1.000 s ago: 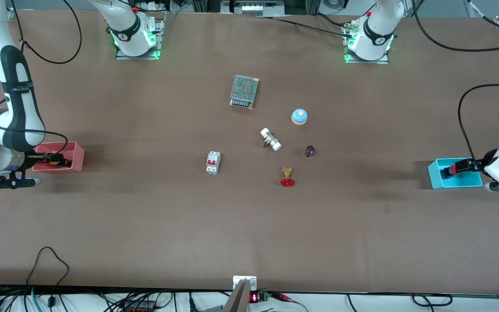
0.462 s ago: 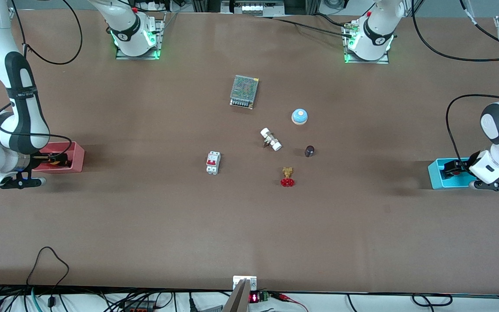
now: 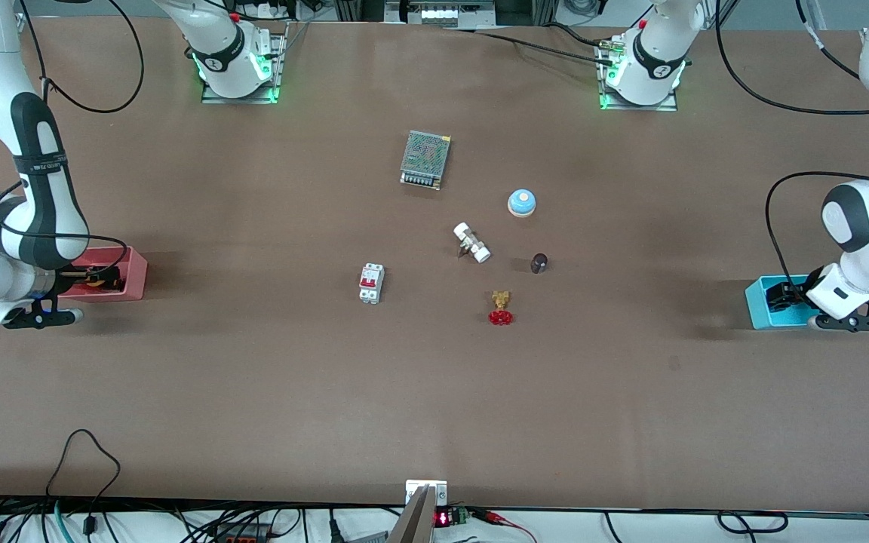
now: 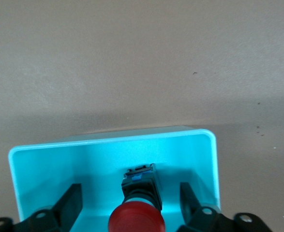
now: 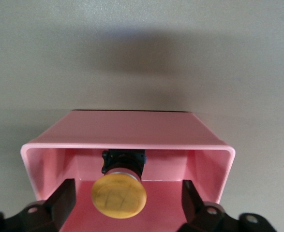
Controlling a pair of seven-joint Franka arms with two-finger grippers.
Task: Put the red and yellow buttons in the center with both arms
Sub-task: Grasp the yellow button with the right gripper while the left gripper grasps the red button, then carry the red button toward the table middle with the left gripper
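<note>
Breaker point(image 3: 371, 283), valve point(image 3: 501, 308), bell point(image 3: 522, 202), bins point(image 3: 765, 305)
</note>
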